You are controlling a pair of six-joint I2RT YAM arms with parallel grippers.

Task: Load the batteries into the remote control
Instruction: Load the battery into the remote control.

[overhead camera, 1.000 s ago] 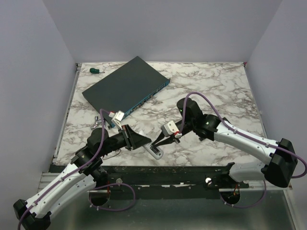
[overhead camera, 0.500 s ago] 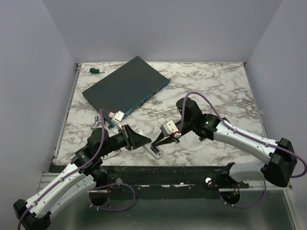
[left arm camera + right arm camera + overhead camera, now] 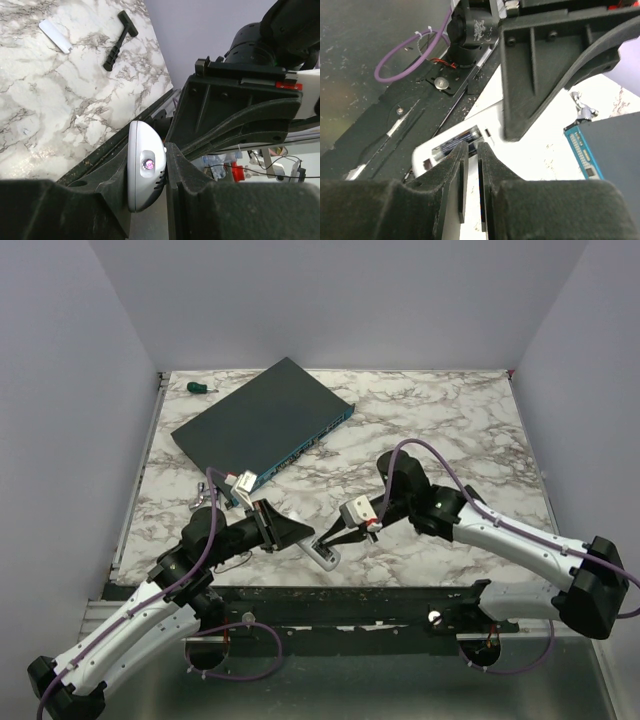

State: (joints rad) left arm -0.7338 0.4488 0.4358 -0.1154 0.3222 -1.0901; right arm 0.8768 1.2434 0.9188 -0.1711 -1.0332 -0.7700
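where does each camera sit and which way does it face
top external: above and behind the bases, facing down at the marble table; both arms show
left wrist: looks along the left gripper clamping the remote control
right wrist: looks past the right gripper into the remote control's battery bay
shared: all three see the remote control

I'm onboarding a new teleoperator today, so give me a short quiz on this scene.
1. True or false: the left gripper is clamped on the remote control.
2. Seen from the right wrist, what lies in the remote's open compartment?
3. Fill in: the green screwdriver lies in the far ___ corner of the table.

Key: 1 true. 2 a battery. 3 left.
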